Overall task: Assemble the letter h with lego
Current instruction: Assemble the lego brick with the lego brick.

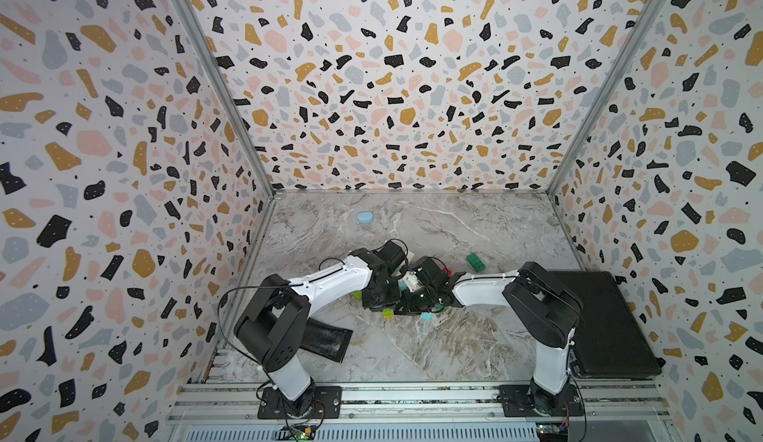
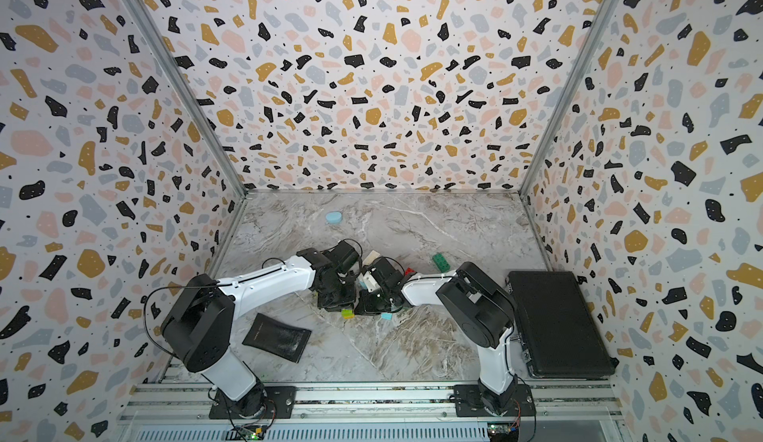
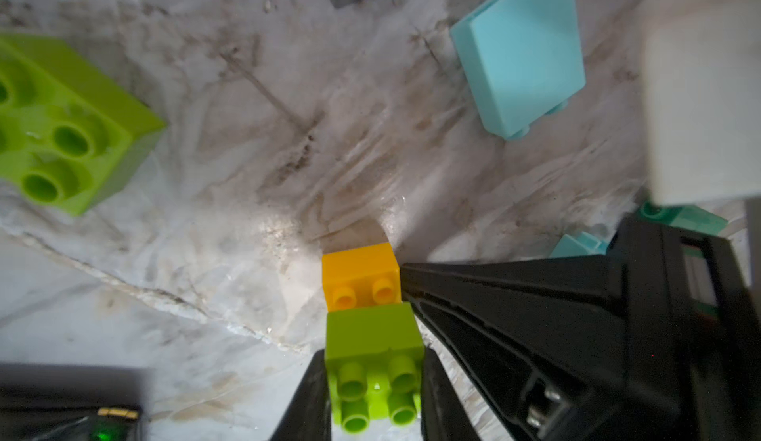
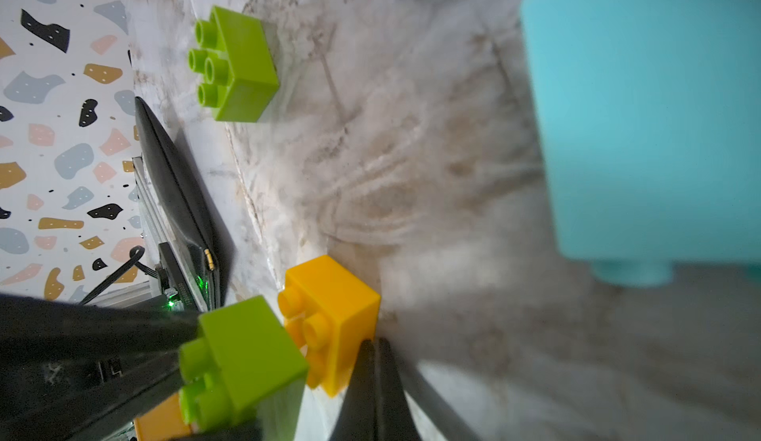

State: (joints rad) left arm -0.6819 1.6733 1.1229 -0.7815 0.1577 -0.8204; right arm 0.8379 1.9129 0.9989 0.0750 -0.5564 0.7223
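My left gripper (image 3: 374, 360) is shut on a lime lego brick (image 3: 372, 373), whose studs face the left wrist camera. Just beyond it a yellow brick (image 3: 360, 274) lies on its side on the marble, studs turned toward the lime brick (image 4: 243, 360). The two are touching or nearly so. My right gripper (image 4: 374, 343) is shut and holds nothing. Its fingertips (image 3: 412, 280) rest against the yellow brick (image 4: 333, 319) on a side next to the studs. In both top views the two wrists meet mid-table over this pair (image 1: 388, 313) (image 2: 348, 314).
Loose bricks lie close by: lime (image 3: 61, 121) (image 4: 234, 64), light blue (image 3: 523, 47) (image 1: 426, 317), white (image 3: 700, 109), dark green (image 1: 477, 261), red (image 1: 446, 271). A pale-blue oval lump (image 1: 365, 216) sits at the back. A black case (image 1: 607, 324) lies right and a black pouch (image 2: 277, 336) front left.
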